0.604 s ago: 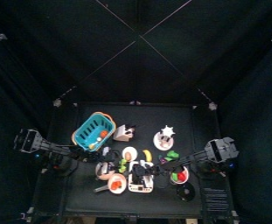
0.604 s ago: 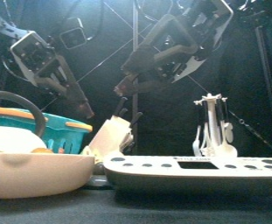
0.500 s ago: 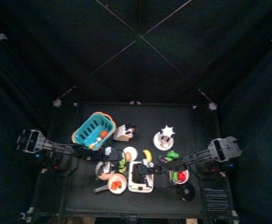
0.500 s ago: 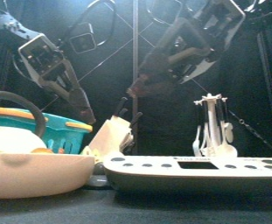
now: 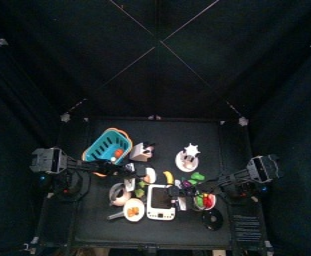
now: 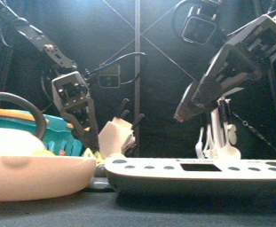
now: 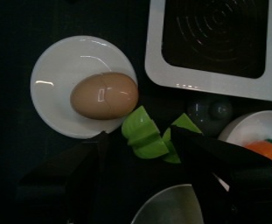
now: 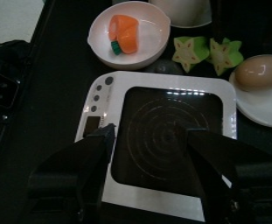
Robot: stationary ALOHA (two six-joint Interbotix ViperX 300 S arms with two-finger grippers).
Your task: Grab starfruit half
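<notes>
Left arm has dropped and swung in toward the table's middle since the frame 0.6 s ago, seen in the front view as the left gripper (image 7: 149,144) now hanging low behind the blue basket (image 5: 106,148); the right arm has pulled back toward its own side and sits lower in that view. Left gripper: jaws apart, nothing clamped. Its wrist view looks down between them on a green star-shaped piece (image 7: 149,140), which lies just beside a white plate (image 7: 56,74) carrying a brown egg (image 7: 104,94). Whether the jaws touch the green piece cannot be told. Right gripper (image 8: 153,131): jaws also apart and empty, hovering over a white flat unit with a dark ringed top (image 8: 162,114). Beyond that unit the right wrist view shows a white bowl (image 8: 149,54) with an orange carrot-like piece (image 8: 126,33) in it, and two green star pieces side by side. Starfruit half (image 5: 190,152): green, star-shaped, lying on the black table (image 5: 144,130) beside the plate with the egg. It is right below the left gripper's jaws; both grippers work over the cluster of dishes nearer the front edge.
</notes>
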